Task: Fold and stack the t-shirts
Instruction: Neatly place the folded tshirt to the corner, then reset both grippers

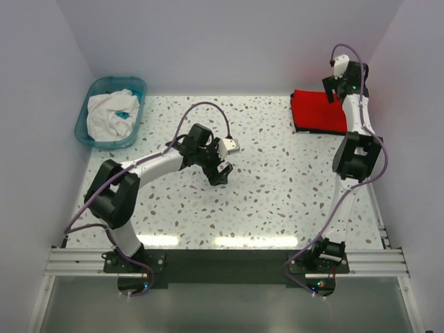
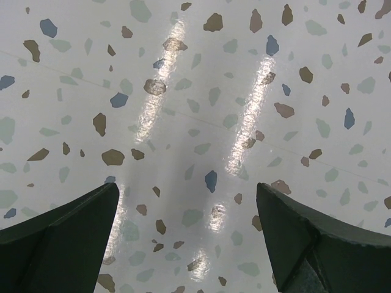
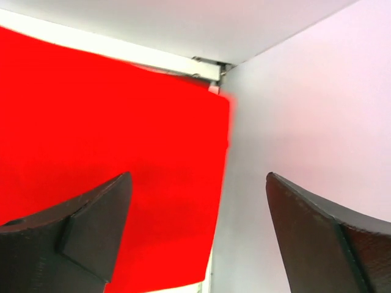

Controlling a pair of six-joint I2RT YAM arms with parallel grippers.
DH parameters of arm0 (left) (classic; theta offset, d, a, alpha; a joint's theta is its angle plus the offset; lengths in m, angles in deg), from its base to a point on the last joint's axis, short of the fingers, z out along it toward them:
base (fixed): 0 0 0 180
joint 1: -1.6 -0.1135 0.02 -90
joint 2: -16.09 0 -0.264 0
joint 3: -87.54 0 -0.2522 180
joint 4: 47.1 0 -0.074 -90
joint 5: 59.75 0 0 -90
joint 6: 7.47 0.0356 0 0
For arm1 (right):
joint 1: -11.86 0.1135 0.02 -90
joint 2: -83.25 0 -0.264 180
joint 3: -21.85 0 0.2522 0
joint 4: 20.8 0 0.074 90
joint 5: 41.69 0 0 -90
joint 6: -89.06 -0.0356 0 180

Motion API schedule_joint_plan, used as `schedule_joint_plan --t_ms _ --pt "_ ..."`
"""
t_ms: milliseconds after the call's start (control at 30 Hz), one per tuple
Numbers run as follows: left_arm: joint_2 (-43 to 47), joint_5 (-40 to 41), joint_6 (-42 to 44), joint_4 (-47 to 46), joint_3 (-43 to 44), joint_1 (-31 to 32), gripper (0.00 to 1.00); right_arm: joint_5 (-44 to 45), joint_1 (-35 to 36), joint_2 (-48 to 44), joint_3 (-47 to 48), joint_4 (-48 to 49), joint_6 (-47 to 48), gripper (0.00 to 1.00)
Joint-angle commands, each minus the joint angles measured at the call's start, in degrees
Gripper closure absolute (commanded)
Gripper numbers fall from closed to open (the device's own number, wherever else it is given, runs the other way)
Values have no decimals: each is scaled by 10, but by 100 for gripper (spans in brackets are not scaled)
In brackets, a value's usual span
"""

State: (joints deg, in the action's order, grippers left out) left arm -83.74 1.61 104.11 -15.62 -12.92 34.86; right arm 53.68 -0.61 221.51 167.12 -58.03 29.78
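A bright red t-shirt lies folded flat in the table's far right corner, against the right wall. A thin black edge shows under its near side; I cannot tell more of the black t-shirt. My right gripper hovers over the red shirt's far right part. In the right wrist view its fingers stand wide apart with nothing between them, above the edge of the red cloth. My left gripper is at mid table, open over bare speckled tabletop.
A teal plastic basin stands at the back left, holding crumpled white cloth. White walls close in the table at the back and on both sides. The right arm stretches along the right wall.
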Motion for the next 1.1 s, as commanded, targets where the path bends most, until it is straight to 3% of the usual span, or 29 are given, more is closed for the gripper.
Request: schedule_joint_plan --t_ms 0,300,567,767,900,1067 --pt "33 -3 -23 -11 16 -13 0 17 -6 -19 25 63 0 5" --pt "53 -3 -127 -42 53 -55 0 -86 -5 -135 -18 17 -86 1" --pt "37 48 -166 26 219 -121 0 -254 -3 -253 -54 -79 -203 1" --pt "-22 80 -185 155 384 -153 0 -292 41 -301 -85 -219 -214 1" --pt "4 105 -174 173 337 -164 0 -271 98 -389 -263 -241 -175 1" --pt "62 116 -150 174 185 -176 0 -253 175 -521 -469 -219 -150 1"
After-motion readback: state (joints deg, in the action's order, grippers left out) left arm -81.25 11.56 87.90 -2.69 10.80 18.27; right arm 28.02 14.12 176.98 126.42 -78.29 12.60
